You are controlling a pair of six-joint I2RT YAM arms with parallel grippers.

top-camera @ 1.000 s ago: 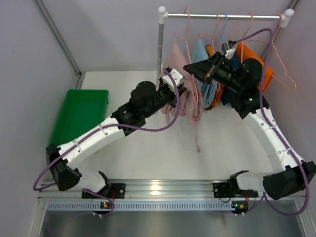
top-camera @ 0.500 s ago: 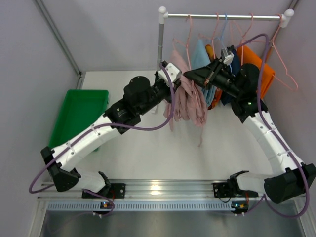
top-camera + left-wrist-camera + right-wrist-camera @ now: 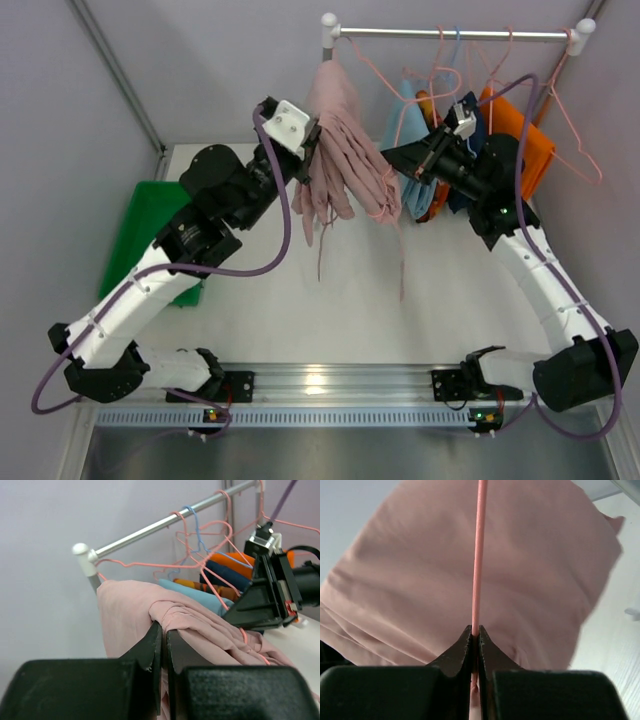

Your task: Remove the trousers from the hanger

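left gripper (image 3: 308, 160) (image 3: 164, 631) clamps its two black fingers together on a fold of the dusty pink trousers (image 3: 340, 140) (image 3: 200, 625) (image 3: 470, 555), the cloth bunched right at the fingertips in the lower middle of the left wrist view. just right of centre in the overhead view, the right gripper (image 3: 392, 156) (image 3: 475, 632) pinches tight on the thin wire of the pink hanger (image 3: 479, 555), which runs straight up the middle of the right wrist view with pink cloth filling the frame behind it.

the pink trousers sit in the upper middle of the overhead view, gathered in a heap between the two grippers and just below the left end of the metal rail (image 3: 450, 33) (image 3: 160, 527); loose ends and cords trail down toward the white table (image 3: 300, 300). in the left wrist view a stretch of pink wire passes over the cloth at the right.

further right along the rail hang the light blue trousers (image 3: 405, 105) (image 3: 195, 592), the navy trousers (image 3: 225, 575) and the plain orange trousers (image 3: 520, 130), each on its own wire hanger, close behind the right arm's wrist. a green bin (image 3: 150, 215) lies on the table at the left of the overhead view, partly hidden under the left arm.
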